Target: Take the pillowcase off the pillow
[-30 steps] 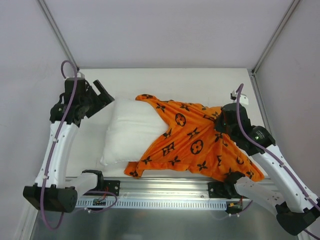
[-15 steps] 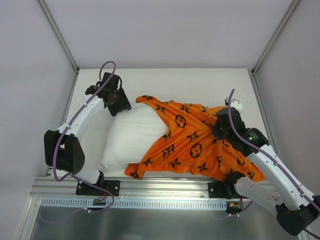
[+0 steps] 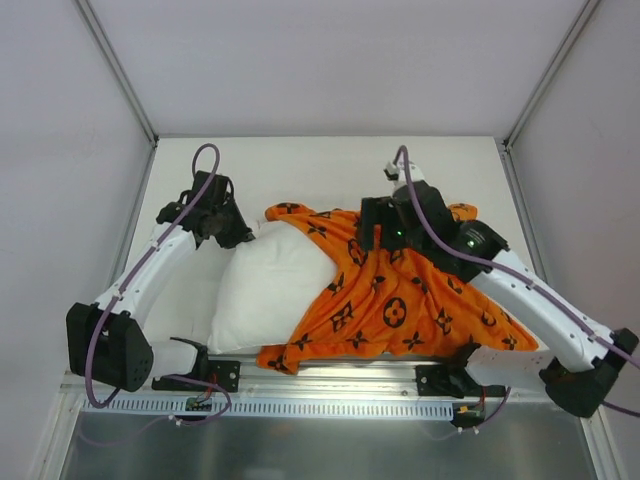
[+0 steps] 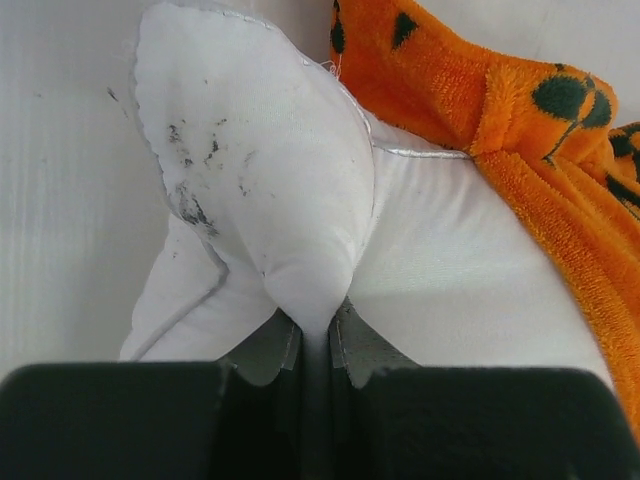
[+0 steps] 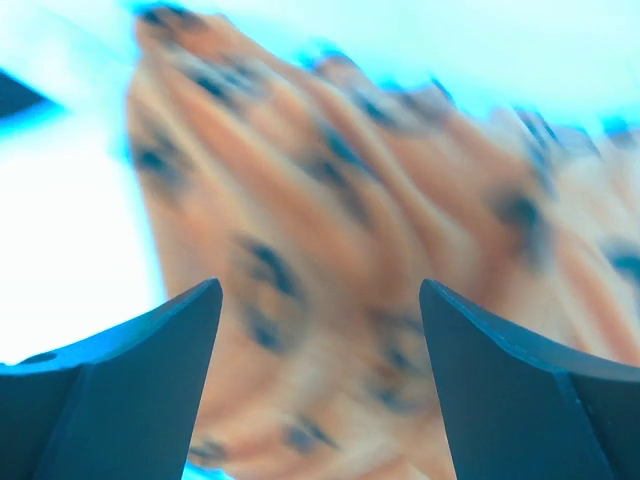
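A white desk (image 3: 330,170) fills the middle of the overhead view, its surface matte and pale; in the left wrist view the same desk (image 4: 60,200) shows a few faint dark specks; a plain light-grey back wall (image 3: 330,60) rises behind it, with a left wall (image 3: 50,200) and a right wall (image 3: 590,200) closing the sides; two thin metal struts, one on the left (image 3: 115,70) and one on the right (image 3: 555,70), slant down to the desk's far corners; an aluminium rail (image 3: 330,382) runs along the near edge; a slotted white strip (image 3: 300,407) lies just in front of it; a brushed metal sheet (image 3: 300,450) spans the bottom.
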Robot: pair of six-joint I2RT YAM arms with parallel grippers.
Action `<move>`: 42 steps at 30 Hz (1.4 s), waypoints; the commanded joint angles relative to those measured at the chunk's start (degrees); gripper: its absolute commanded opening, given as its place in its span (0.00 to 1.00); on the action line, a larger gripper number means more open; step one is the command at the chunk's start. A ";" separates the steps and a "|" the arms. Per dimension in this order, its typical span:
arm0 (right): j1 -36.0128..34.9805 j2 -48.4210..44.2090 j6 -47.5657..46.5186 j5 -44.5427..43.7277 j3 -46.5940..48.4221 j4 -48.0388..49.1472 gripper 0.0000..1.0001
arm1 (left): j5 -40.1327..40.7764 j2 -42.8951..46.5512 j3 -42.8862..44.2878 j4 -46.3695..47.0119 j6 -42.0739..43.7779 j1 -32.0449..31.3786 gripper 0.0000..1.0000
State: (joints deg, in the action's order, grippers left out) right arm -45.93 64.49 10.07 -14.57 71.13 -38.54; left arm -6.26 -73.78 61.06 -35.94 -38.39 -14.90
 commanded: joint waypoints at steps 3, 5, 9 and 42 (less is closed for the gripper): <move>-6.97 16.08 -3.82 -4.24 16.12 3.13 0.85 | -7.18 2.67 -3.22 -0.36 -0.54 -0.40 0.00; -8.12 23.82 -4.87 -1.96 23.24 1.99 0.89 | -7.45 3.99 -4.01 -0.18 -0.54 -0.40 0.00; -9.52 35.95 -5.58 1.28 34.84 -3.72 0.95 | -7.36 6.71 -5.16 -0.18 -0.81 -0.49 0.00; 15.96 -2.79 8.04 -11.11 -2.39 6.38 0.01 | -7.81 16.57 5.30 0.00 -5.73 0.13 0.00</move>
State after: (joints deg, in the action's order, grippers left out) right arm -31.81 61.91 18.46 -18.20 70.52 -33.43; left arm -17.98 -56.97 61.93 -33.43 -43.94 -15.44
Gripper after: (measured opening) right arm 0.033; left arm 0.059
